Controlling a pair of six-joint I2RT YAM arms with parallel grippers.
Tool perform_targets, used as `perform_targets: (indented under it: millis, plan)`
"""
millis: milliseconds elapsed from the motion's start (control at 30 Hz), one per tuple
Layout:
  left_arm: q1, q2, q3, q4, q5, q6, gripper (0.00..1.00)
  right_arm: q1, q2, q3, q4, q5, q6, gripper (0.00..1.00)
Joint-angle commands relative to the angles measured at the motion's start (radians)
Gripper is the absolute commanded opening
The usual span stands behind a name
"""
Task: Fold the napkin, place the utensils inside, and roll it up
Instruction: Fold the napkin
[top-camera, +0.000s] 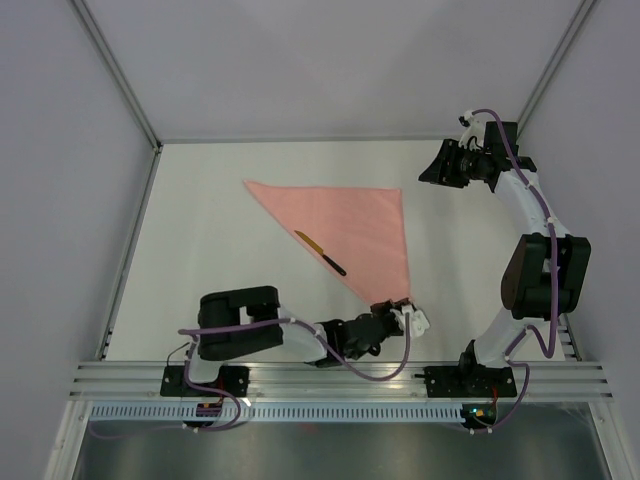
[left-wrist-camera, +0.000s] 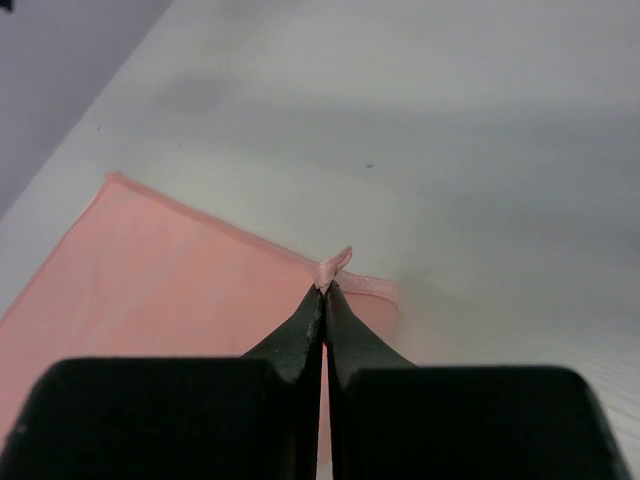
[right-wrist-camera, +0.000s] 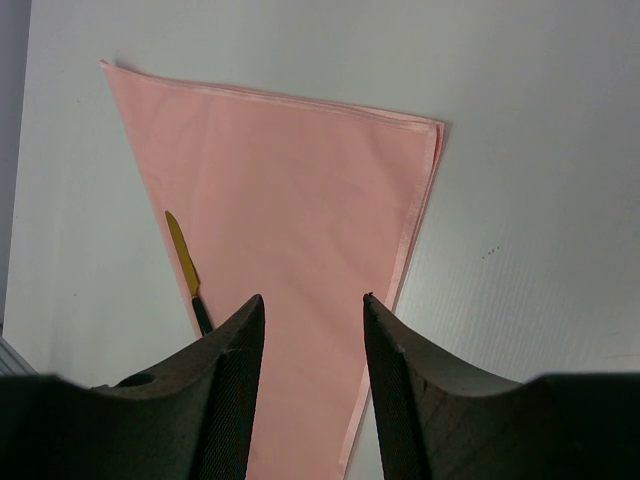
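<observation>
At the tips of my left pincer (left-wrist-camera: 325, 288) the jaws are pressed together on the near corner of the napkin (left-wrist-camera: 150, 290), a small tuft of pink hem poking up between them. The rest of the cloth lies flat as a folded triangle, spreading away from this pincer and to its left.

Further out from that pinch, the knife (top-camera: 320, 252) lies along the napkin's long slanted edge. Whether it rests on the cloth or just off it I cannot tell.

I judge the step to be starting the roll from this corner. To do it well, I would lift only slightly, so the two layers don't peel apart. Then I would draw the corner over towards the knife and keep the fold line straight. The knife may want nudging inward first.

Farthest off, my right pincer (top-camera: 432, 170) hangs above the table (top-camera: 200, 220) beyond the napkin's far right corner, jaws apart, holding nothing.

I can read no brand, label or writing anywhere.
</observation>
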Motion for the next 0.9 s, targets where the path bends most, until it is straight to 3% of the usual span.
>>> perform_targets:
  millis: [0,167,367,633,867]
  plan:
    - [0.09,-0.147,0.03,-0.101,-0.035,-0.295,0.02,-0.003,-0.012,0.005,0.004,-0.002,0.025,0.5]
    - [0.272,-0.294,0.012,-0.31,0.007,-0.595,0.02,-0.003,-0.01,0.006,0.004,-0.006,0.029,0.5]
    - [0.487,-0.394,-0.065,-0.405,0.073,-0.809,0.02,-0.002,-0.011,0.006,0.008,-0.015,0.037,0.5]
    - [0.691,-0.439,-0.114,-0.505,0.143,-0.946,0.02,0.0,-0.011,0.006,0.006,-0.025,0.038,0.5]
    - [0.775,-0.417,-0.125,-0.511,0.195,-0.98,0.02,0.003,-0.011,0.005,0.004,-0.023,0.037,0.5]
